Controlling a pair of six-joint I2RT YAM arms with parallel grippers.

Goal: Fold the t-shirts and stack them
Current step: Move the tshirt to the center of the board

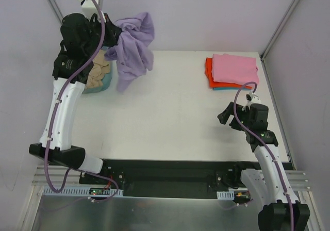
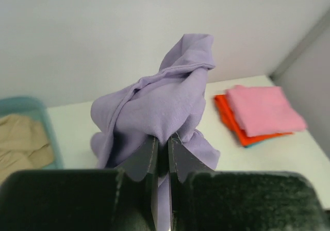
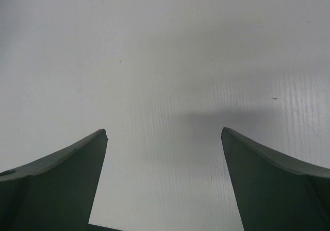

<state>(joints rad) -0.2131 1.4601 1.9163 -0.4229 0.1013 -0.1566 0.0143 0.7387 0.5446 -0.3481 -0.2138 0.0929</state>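
Top external view, far left: a teal basin [image 1: 101,85] sits just below and to the left of the left jaws, with a crumpled beige shirt [image 1: 97,68] lying inside it. The left jaws are clenched on a bunched lavender shirt [image 1: 135,45], held up off the desk [image 1: 175,117]. The cloth hangs beyond them and to their right, and whether its lower end touches the desk cannot be told. The right jaws are spread wide and hold nothing, over bare desk. A stack lies well beyond them: a pink shirt [image 1: 234,68] on top, an orange-red shirt [image 1: 209,72] under it, and a sliver of a teal shirt [image 1: 226,88] at the bottom.

By this showing the task looks a little past halfway. Three shirts are folded and stacked, the lavender one is picked up but not yet spread or folded, and the beige one waits in the basin.

No brand, label or writing can be read in any view.
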